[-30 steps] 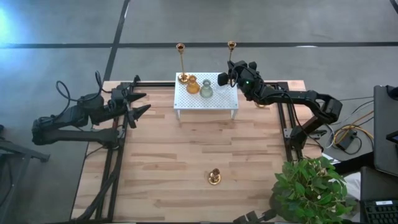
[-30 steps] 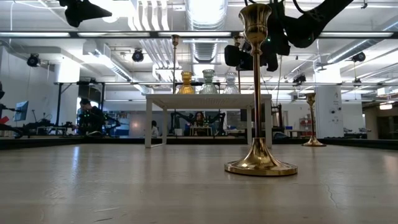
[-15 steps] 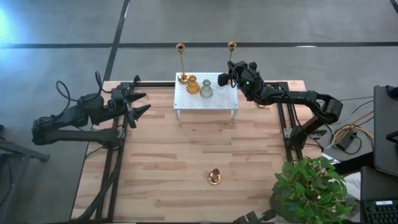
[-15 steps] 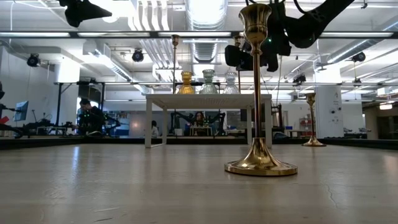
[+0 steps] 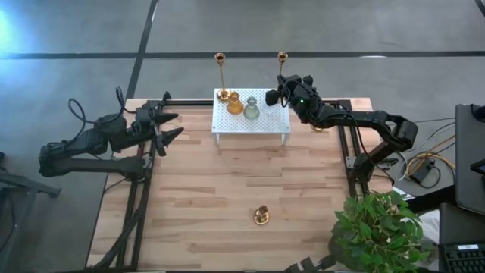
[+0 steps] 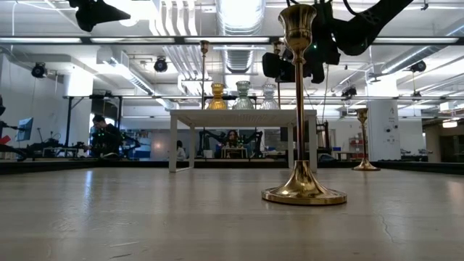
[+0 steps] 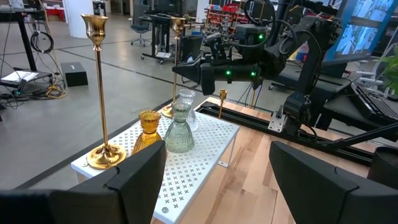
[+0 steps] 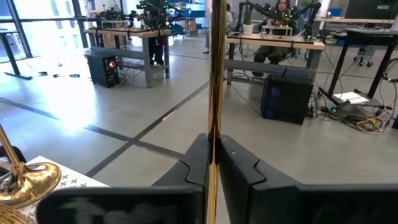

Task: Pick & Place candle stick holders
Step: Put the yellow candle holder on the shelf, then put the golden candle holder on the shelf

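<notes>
A white perforated rack (image 5: 250, 121) stands at the table's far middle. On it are a tall brass stick (image 5: 221, 76), an amber glass holder (image 5: 235, 104), a grey-green glass holder (image 5: 251, 108) and a clear one (image 7: 186, 102). A second tall brass stick (image 7: 178, 62) stands upright at the rack's far right corner, with my right gripper (image 5: 279, 95) shut on it. A short brass holder (image 5: 261, 216) stands on its round base near the table's front. My left gripper (image 5: 170, 125) hangs open over the table's left edge, holding nothing. My right gripper pinches the second tall stick's thin shaft (image 8: 214, 124) between its two fingers, about halfway up. The fingers (image 8: 236, 163) lie roughly level, come from the table's right side and cross the shaft. The stick stays upright, its round base (image 7: 166, 112) at the rack's top.
A small brass holder (image 7: 222, 99) stands by the table's right rail. A potted plant (image 5: 379, 227) fills the near right corner. Bare wood lies between the rack and the short holder. People sit at desks in the room beyond.
</notes>
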`<action>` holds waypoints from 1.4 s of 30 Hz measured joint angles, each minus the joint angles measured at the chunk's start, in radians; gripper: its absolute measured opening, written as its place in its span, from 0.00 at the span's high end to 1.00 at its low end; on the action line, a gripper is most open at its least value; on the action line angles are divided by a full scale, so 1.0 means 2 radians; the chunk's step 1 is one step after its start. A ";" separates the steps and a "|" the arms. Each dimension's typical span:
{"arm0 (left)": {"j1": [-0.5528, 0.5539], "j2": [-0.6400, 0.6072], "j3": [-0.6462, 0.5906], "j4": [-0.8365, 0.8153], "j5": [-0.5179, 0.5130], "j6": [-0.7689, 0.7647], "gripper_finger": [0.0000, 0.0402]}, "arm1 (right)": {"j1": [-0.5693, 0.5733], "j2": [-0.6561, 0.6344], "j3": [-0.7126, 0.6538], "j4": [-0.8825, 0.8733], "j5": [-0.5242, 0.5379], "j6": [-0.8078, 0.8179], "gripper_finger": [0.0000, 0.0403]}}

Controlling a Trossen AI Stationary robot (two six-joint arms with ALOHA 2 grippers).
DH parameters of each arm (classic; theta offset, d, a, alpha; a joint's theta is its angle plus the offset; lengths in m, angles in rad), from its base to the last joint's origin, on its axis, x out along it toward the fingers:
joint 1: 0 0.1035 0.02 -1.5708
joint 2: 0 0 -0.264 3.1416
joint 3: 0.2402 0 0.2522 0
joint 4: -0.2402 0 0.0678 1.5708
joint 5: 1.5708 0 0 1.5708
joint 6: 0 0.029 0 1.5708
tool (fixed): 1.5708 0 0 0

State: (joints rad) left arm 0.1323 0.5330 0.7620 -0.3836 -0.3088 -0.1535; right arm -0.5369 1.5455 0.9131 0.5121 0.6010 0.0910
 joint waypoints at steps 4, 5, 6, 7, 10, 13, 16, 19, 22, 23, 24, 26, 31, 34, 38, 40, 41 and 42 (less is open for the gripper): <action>0.000 0.000 0.000 0.000 0.000 0.000 0.27 | 0.000 0.000 0.000 -0.006 0.000 0.000 0.92; 0.000 0.000 0.000 0.000 0.000 0.000 0.27 | 0.000 0.002 -0.002 -0.012 0.000 0.000 0.91; 0.000 0.000 0.000 0.000 0.000 0.000 0.27 | -0.001 0.004 -0.003 -0.016 -0.001 0.002 0.90; 0.000 0.000 0.000 0.000 0.000 0.000 0.27 | -0.001 0.004 -0.003 -0.018 -0.001 0.002 0.89; 0.000 0.000 0.000 0.000 0.000 0.000 0.27 | 0.000 0.001 -0.002 -0.007 -0.001 0.002 0.86; 0.000 0.000 0.000 0.000 0.000 0.000 0.27 | -0.001 0.003 -0.002 -0.009 0.000 0.002 0.82; 0.000 0.000 0.000 0.000 0.000 0.000 0.27 | 0.000 0.002 -0.002 -0.006 0.000 0.002 0.77; 0.000 0.000 0.000 0.000 0.000 0.000 0.27 | 0.000 0.002 -0.002 -0.006 0.000 0.002 0.72; 0.000 0.000 0.000 0.000 0.000 0.000 0.27 | 0.000 0.002 -0.002 -0.005 0.001 0.004 0.66; 0.000 0.000 0.000 0.000 0.000 0.000 0.27 | 0.000 0.002 -0.002 -0.005 0.001 0.004 0.65; 0.000 0.000 0.000 0.000 0.000 0.000 0.27 | 0.000 0.002 -0.002 -0.005 0.001 0.004 0.63; 0.000 0.000 0.000 0.000 0.000 0.000 0.27 | 0.000 0.002 -0.002 -0.005 0.001 0.004 0.59; 0.000 0.000 0.000 0.000 0.000 0.000 0.27 | 0.000 -0.004 -0.002 -0.011 0.002 0.004 0.52; 0.000 0.000 0.000 0.000 0.000 0.000 0.27 | 0.000 -0.018 -0.001 -0.029 0.002 0.003 0.50; 0.000 0.000 0.000 0.000 0.000 0.000 0.27 | 0.000 -0.058 -0.001 -0.082 0.002 0.003 0.51; 0.000 0.000 0.000 0.000 0.000 0.000 0.27 | 0.001 -0.084 -0.001 -0.118 0.002 0.006 0.52; 0.000 0.000 0.000 0.000 0.000 0.000 0.27 | 0.002 -0.098 -0.001 -0.138 0.001 0.009 0.53; 0.000 0.000 0.000 0.000 0.000 0.000 0.27 | 0.004 -0.114 -0.001 -0.157 0.000 0.012 0.53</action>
State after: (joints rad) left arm 0.1326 0.5327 0.7620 -0.3836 -0.3088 -0.1535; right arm -0.5279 1.3184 0.9108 0.1989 0.6017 0.1141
